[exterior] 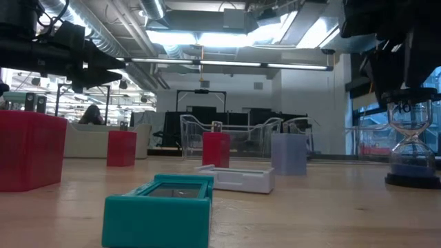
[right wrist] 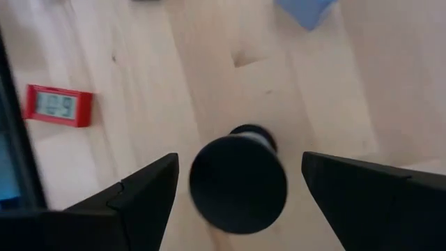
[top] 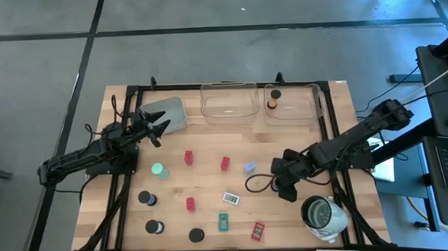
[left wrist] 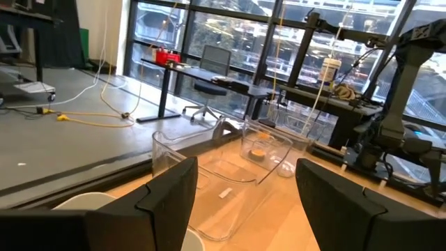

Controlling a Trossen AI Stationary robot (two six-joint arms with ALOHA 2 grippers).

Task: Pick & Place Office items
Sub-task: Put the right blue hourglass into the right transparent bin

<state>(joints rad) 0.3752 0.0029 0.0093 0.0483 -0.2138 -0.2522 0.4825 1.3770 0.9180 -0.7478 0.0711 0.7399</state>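
Small office items lie scattered on the wooden table: red blocks (top: 188, 157) (top: 225, 162) (top: 189, 204), a pale-blue cube (top: 249, 167), a green disc (top: 159, 171), black caps (top: 146, 198) (top: 196, 235), and white (top: 231, 198) and teal (top: 223, 222) rectangles. An hourglass (exterior: 411, 145) with a black round top (right wrist: 239, 185) stands upright on its base at the right. My right gripper (right wrist: 239, 164) (top: 287, 189) hangs over it, pointing down and open, one finger on each side of the top without touching it. My left gripper (top: 162, 130) (left wrist: 247, 167) waits open, held level at the far left.
Two clear trays (top: 228, 101) (top: 293, 101) stand along the far edge, the right one holding a small item (top: 273, 104). A grey tray (top: 168, 113) sits beside my left gripper. A silvery-white round container (top: 323, 216) stands near the right front corner. A red clock (right wrist: 59, 104) lies nearby.
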